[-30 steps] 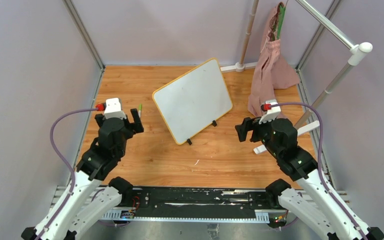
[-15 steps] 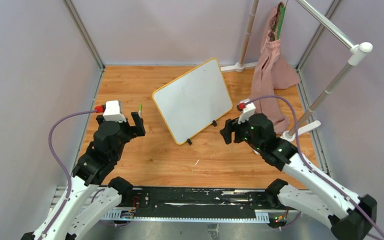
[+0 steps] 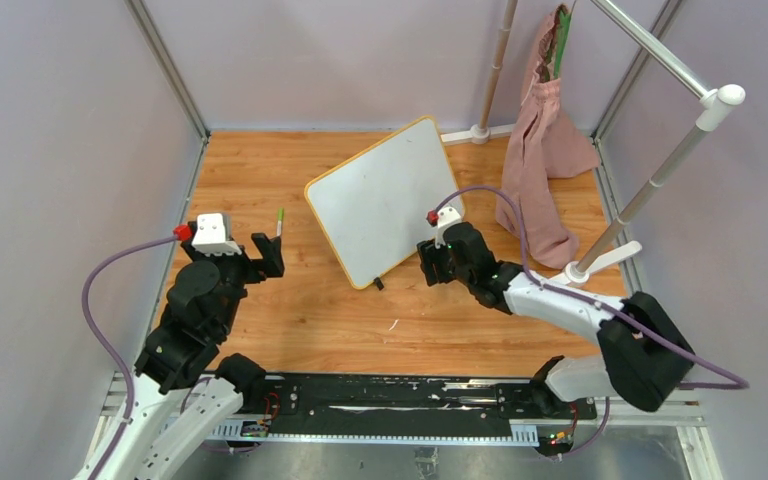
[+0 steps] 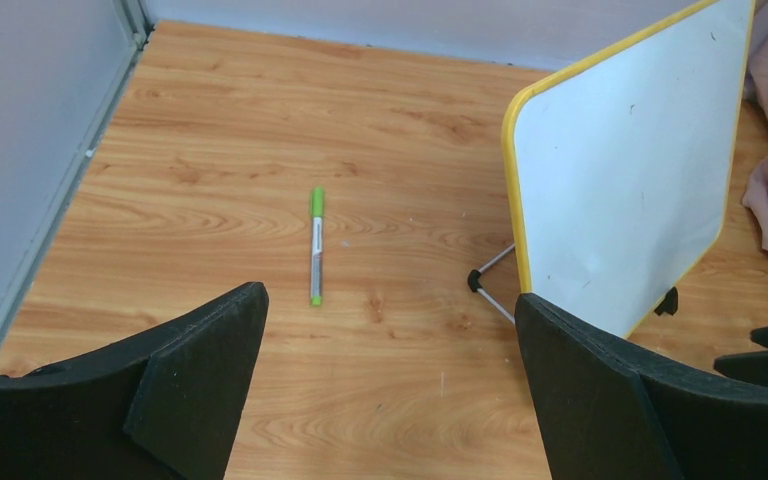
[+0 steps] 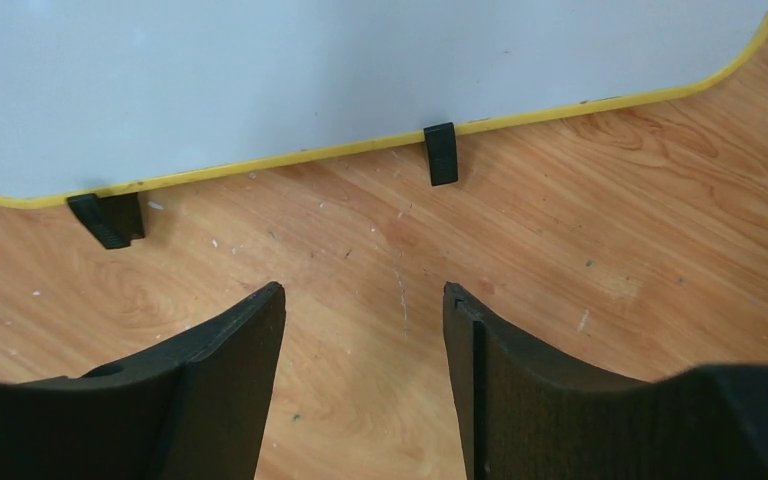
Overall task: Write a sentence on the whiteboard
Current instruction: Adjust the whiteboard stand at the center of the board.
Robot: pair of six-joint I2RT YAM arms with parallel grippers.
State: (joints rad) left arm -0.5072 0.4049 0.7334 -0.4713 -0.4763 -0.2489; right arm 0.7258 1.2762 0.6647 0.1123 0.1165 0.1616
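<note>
The whiteboard [image 3: 385, 200], white with a yellow frame and blank, leans tilted on its two black feet at the table's middle. It also shows in the left wrist view [image 4: 620, 190] and the right wrist view [image 5: 310, 70]. A green-capped marker [image 3: 280, 220] lies on the wood to its left, ahead of my left gripper [image 3: 250, 262]. That gripper is open and empty, well short of the marker [image 4: 315, 245]. My right gripper [image 3: 430, 262] is open and empty, low over the wood just in front of the board's near edge and its feet [image 5: 440, 152].
A pink cloth [image 3: 545, 150] hangs from a white rack [image 3: 660, 170] at the back right, and the rack's foot [image 3: 600, 262] rests on the table by my right arm. Grey walls enclose three sides. A black rail [image 3: 390, 395] runs along the near edge.
My right arm has swung left and reached out to the whiteboard's near edge. My left gripper has drawn back a little toward the near left.
</note>
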